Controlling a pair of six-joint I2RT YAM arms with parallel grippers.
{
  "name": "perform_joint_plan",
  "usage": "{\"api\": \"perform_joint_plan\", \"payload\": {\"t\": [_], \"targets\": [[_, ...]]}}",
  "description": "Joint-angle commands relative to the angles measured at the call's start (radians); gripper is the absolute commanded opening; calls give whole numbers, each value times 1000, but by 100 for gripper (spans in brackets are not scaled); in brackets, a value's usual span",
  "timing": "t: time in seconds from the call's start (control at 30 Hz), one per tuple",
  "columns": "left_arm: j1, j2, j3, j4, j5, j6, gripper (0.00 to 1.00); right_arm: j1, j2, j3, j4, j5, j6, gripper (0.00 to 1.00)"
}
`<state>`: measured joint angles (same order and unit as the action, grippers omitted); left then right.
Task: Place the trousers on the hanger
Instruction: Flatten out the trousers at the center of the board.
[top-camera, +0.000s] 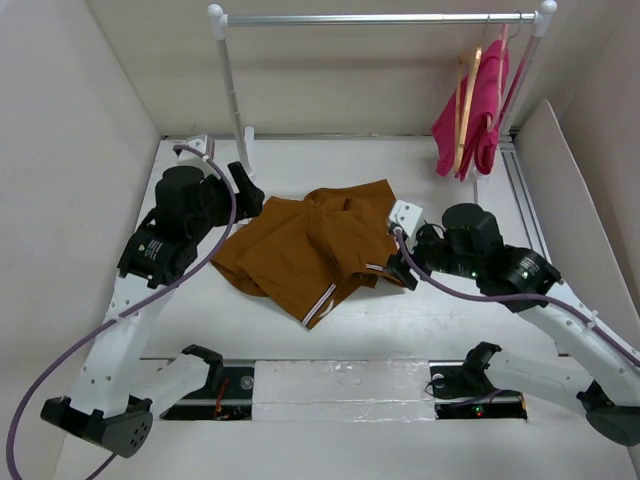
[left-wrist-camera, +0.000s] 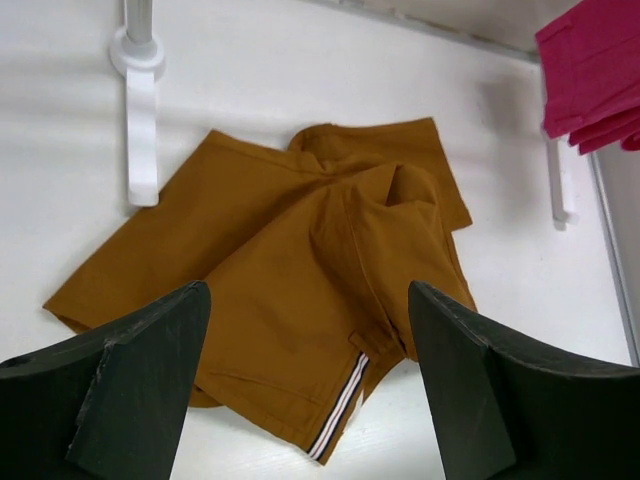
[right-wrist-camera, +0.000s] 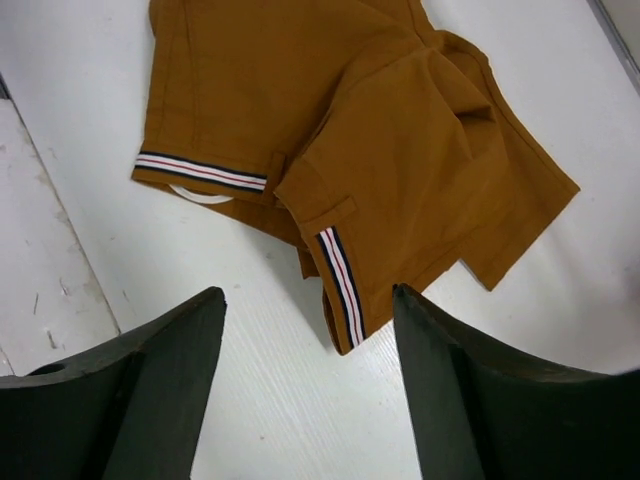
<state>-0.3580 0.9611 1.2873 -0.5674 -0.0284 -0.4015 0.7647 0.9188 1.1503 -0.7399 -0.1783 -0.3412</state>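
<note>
Jaws: the left gripper (left-wrist-camera: 308, 300) has both dark fingers spread wide with nothing between them. The right gripper (right-wrist-camera: 307, 295) is likewise spread and empty.

Task object: the crumpled rust-brown cloth trousers (top-camera: 310, 245) lie flat on the white desk (top-camera: 420, 320), about mid-desk and somewhat toward the far edge. They are not yet lifted. The slim light tan wooden hanger (top-camera: 463, 110) hangs by its hook from the white-and-silver clothes rail (top-camera: 380, 18) near the far right corner. It sits against a bright pink garment (top-camera: 492, 85) and well apart from the trousers.

Key relation: the heap's long axis runs roughly across the desk, from near-left up to far-right. The pale striped leg cuffs are folded out along the side of the heap facing the near edge, and in the right wrist view they lie just ahead of the right jaws. In the overhead view the right gripper (top-camera: 398, 268) sits at the heap's right margin, touching or just beside the cloth, though I cannot tell which. The left gripper (top-camera: 245, 185) sits by the far-left margin, close to the rail's foot (left-wrist-camera: 142, 120). Judgement: the right arm is nearer to both the cuffs and the hanger, so it is the likelier arm for the first pinch.

Markings: no brand, label or legible writing in any view. The only pattern is the cuffs' white tape with dark and red lines.
</note>
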Motion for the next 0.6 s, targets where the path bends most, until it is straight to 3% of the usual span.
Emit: {"api": "perform_joint_plan", "payload": {"t": [0.0, 0.07, 0.1, 0.17, 0.2, 0.23, 0.27, 0.33, 0.4, 0.47, 0.5, 0.53, 0.57], "targets": [[1, -5, -16, 33, 15, -34, 76, 36, 20, 17, 79, 29, -7, 72], [1, -9, -14, 46, -10, -52, 71, 71, 44, 32, 95, 37, -7, 66], [1, -5, -5, 43, -42, -59, 70, 88, 55, 40, 102, 52, -9, 51], [1, 17, 26, 34, -76, -75, 63, 146, 97, 63, 119, 69, -18, 33], [1, 25, 33, 12, -114, -80, 59, 171, 115, 74, 123, 92, -22, 13], [10, 34, 44, -8, -143, -92, 38, 195, 135, 80, 126, 108, -30, 1], [19, 56, 49, -34, -174, -133, 24, 250, 173, 92, 135, 128, -32, 0], [89, 85, 17, -106, -223, -171, 0, 306, 212, 85, 161, 172, -39, 0], [213, 90, -46, -85, -161, -194, 0, 384, 274, 51, 220, 227, -35, 1], [319, 88, -153, -51, -73, -204, 1, 430, 319, 25, 290, 258, -27, 24], [371, 84, -192, -7, -11, -218, 12, 459, 366, 11, 318, 276, -21, 53], [464, 79, -271, 13, 10, -227, 34, 459, 388, -13, 344, 278, -6, 63], [512, 65, -313, 39, 22, -237, 45, 472, 414, -23, 387, 275, 2, 70]]}}
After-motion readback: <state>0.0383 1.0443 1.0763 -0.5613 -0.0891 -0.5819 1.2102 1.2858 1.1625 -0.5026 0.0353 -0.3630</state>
